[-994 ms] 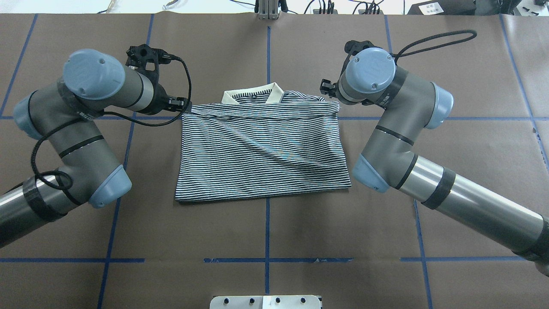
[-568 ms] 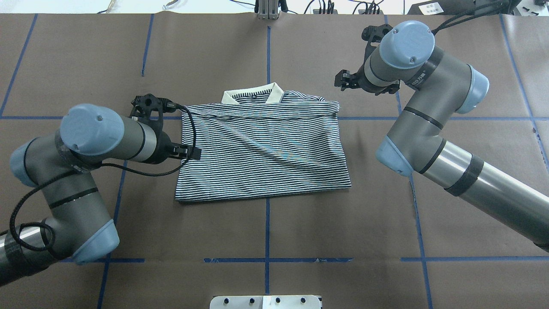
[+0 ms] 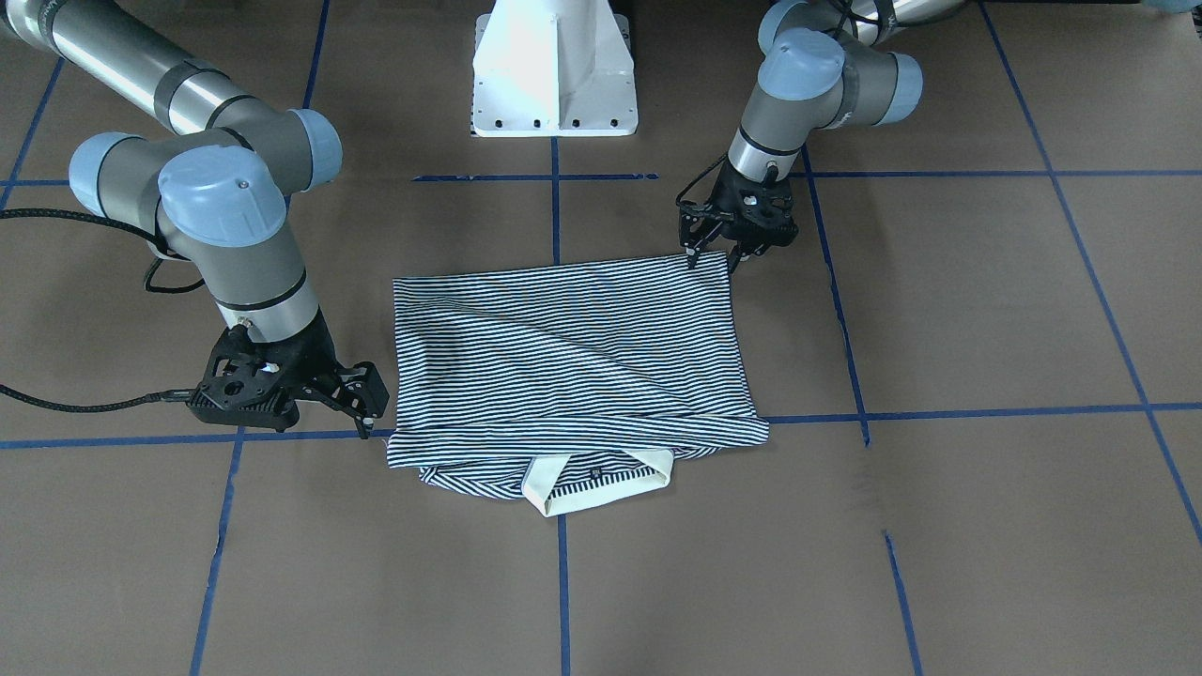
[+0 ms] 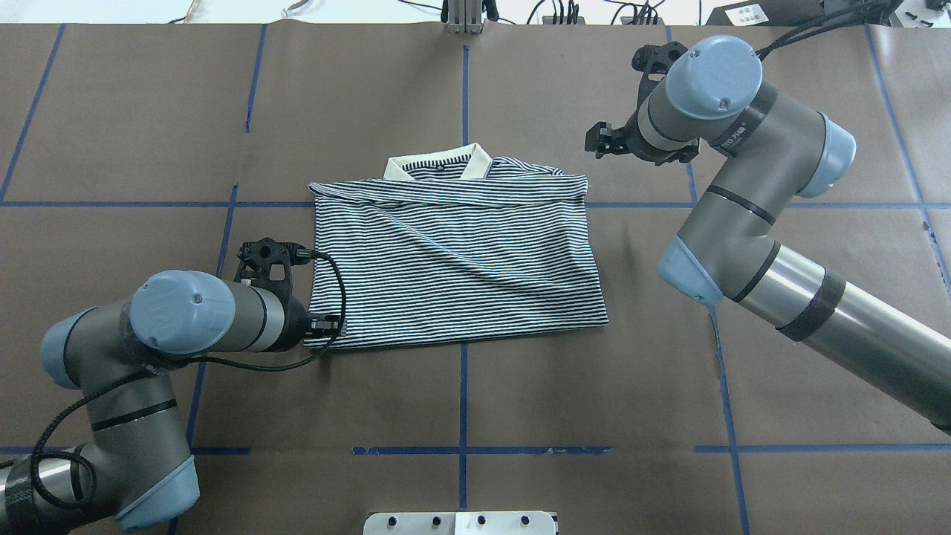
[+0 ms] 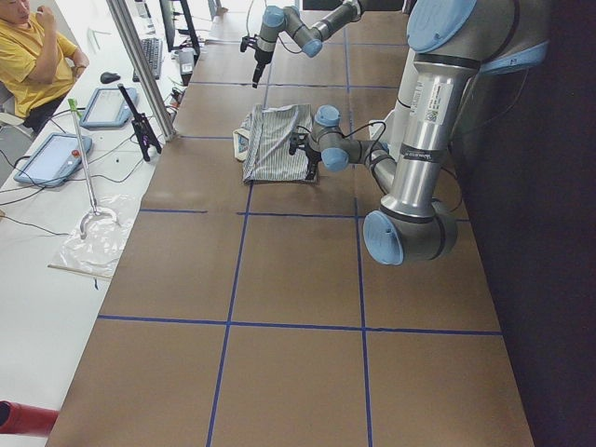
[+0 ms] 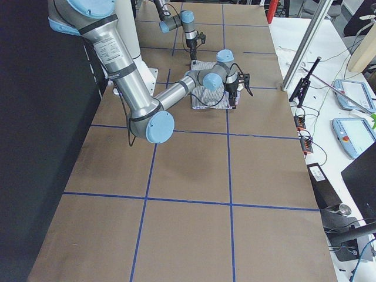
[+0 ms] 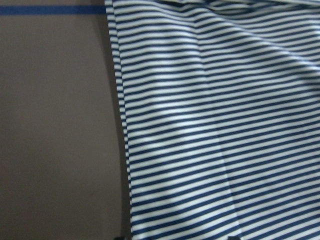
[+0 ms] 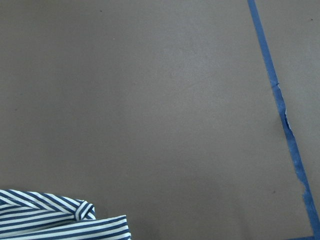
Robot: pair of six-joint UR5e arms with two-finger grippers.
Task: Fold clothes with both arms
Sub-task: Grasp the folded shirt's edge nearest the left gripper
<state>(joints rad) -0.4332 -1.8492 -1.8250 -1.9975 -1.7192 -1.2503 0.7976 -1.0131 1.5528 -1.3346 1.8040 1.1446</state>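
From where I stand, the shirt [image 4: 453, 260] lies folded into a rough rectangle in the middle of the tabletop [image 4: 594, 386]. Its cream collar [image 4: 438, 160] pokes out at the edge away from the robot. The sleeves are tucked out of sight.

The left gripper [image 3: 714, 255] is at the shirt's corner nearest the robot, fingers spread to either side of it. I can't tell whether they touch the cloth. From overhead its own wrist hides most of it.

The right gripper [image 3: 366, 406] hangs just beside the collar-end corner, clear of the cloth. It looks to be spread and empty, though its wrist camera catches no fingers, only bare tabletop, blue tape [image 8: 280, 105] and a cut-off scrap of stripes.
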